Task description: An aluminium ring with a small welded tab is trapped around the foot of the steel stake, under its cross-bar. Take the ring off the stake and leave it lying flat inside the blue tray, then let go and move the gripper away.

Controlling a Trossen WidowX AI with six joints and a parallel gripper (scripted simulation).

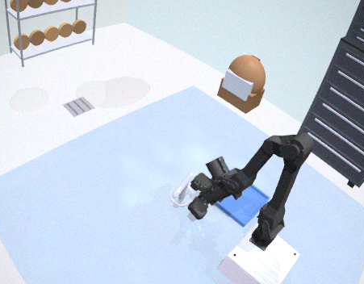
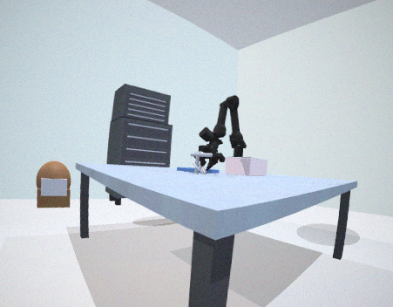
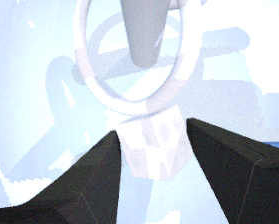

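My gripper [image 1: 194, 198] [image 2: 207, 169] [image 3: 152, 127] stands partly open, its fingers closed on the pale tab [image 3: 154, 145] of the ring [image 1: 172, 200] [image 3: 135, 107]. The ring circles the lower part of the steel stake [image 1: 184, 193] [image 2: 197, 164] [image 3: 144, 37], beneath its cross-bar [image 1: 183, 184] [image 2: 201, 154], above the light blue table [image 1: 94, 194] [image 2: 210, 194]. Just beside me is the blue tray [image 1: 244, 223] [image 2: 184, 168]; the ring is outside it. My black arm [image 1: 257, 161] [image 2: 221, 115] reaches down from a white block [image 1: 275, 258] [image 2: 247, 167].
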